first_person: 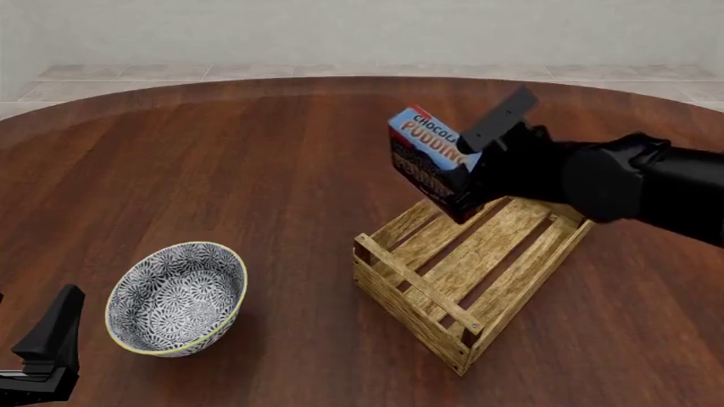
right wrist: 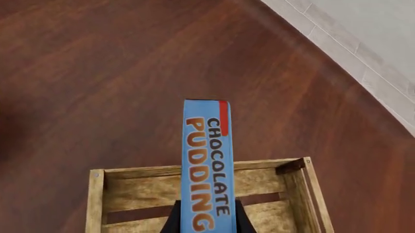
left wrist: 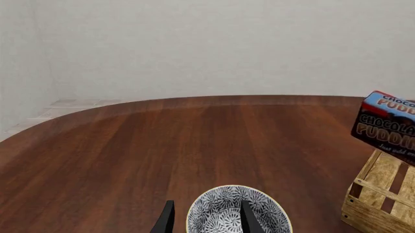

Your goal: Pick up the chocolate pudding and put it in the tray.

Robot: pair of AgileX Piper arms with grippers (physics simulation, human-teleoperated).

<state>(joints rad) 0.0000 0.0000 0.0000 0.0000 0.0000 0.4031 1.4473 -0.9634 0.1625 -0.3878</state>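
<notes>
Our right gripper (right wrist: 205, 224) has its fingers (right wrist: 172, 222) pinched on the chocolate pudding (right wrist: 207, 165), one on each broad face of the carton. In the right wrist view the carton runs straight out from between them, its lettered blue edge face turned to the camera, so its long axis lies along the line of our reach. In the front view the carton (first_person: 430, 161) hangs in the air, tilted, with nothing under it but the tray (first_person: 470, 263). It is clear of the wood, touching neither slats nor rails.

What the coming move turns on, as we judge it, is where the carton sits over the tray. In the front view it hovers above the tray's left long side, about midway along it, rather than over the middle of the slatted floor. The right wrist view agrees: the near part of the carton lies over the tray's opening, while its outer end reaches past the rail and over bare table (right wrist: 97, 73). So we would draw the carton back toward the tray's middle, and lower it, before letting go.

Our left gripper (left wrist: 206, 219) sits at the near left edge of the table, fingers spread and holding nothing, with the patterned bowl (first_person: 178, 298) just in front of it. It is well apart from the tray.
</notes>
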